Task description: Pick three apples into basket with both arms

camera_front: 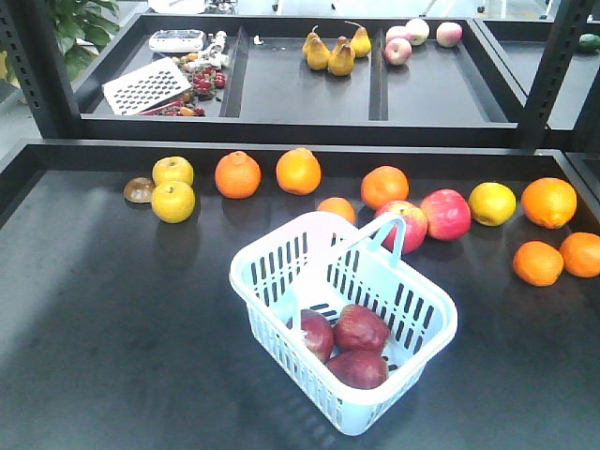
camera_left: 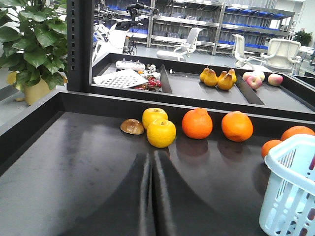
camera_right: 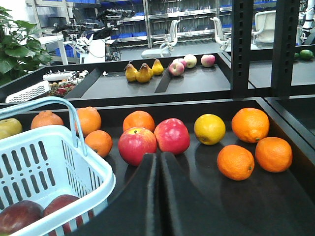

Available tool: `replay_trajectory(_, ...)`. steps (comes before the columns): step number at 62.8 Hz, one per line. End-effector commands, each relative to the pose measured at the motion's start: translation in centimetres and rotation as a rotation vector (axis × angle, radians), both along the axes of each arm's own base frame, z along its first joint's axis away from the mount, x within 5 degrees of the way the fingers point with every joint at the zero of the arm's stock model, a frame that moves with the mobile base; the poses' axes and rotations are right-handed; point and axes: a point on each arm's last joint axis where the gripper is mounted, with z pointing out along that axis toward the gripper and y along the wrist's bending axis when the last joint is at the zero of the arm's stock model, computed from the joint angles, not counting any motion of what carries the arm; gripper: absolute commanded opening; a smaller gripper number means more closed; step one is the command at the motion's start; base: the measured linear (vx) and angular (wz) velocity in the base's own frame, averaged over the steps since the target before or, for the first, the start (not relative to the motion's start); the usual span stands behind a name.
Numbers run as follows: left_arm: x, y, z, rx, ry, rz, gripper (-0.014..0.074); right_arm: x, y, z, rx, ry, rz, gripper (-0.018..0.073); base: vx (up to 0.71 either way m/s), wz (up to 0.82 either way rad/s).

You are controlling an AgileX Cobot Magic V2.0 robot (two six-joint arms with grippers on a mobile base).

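Note:
Three dark maroon apples point(camera_front: 349, 342) lie together inside the pale blue basket point(camera_front: 427, 352) at the front middle of the table. In the right wrist view two of these apples point(camera_right: 19, 216) show low in the basket point(camera_right: 59, 172) at the left. The basket's corner point(camera_left: 290, 196) fills the lower right of the left wrist view. My left gripper point(camera_left: 152, 155) is shut and holds nothing, over bare table left of the basket. My right gripper point(camera_right: 159, 155) is shut and holds nothing, just right of the basket and in front of two pink-red apples. Neither arm shows in the front view.
Oranges point(camera_front: 238, 174), yellow fruit point(camera_front: 173, 201) and two pink-red apples point(camera_front: 446, 214) line the back of the table. More oranges point(camera_front: 538, 262) sit at the right. A raised back shelf holds pears point(camera_front: 330, 52), apples and a white grater point(camera_front: 145, 86). Black posts point(camera_front: 548, 70) flank it.

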Motion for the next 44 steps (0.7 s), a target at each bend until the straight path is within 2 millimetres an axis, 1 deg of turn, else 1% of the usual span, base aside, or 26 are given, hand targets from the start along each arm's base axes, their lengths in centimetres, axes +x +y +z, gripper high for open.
replay_trajectory(1, -0.07, -0.05, 0.40, 0.001, -0.074, -0.005, -0.0006, -0.04, 0.01, 0.30, -0.016, -0.078, -0.002, -0.0004, 0.00, 0.00)
replay_trajectory(44, -0.07, -0.05, 0.40, 0.001, -0.074, -0.005, -0.0006, -0.04, 0.01, 0.30, -0.016, -0.078, -0.002, -0.0004, 0.00, 0.00)
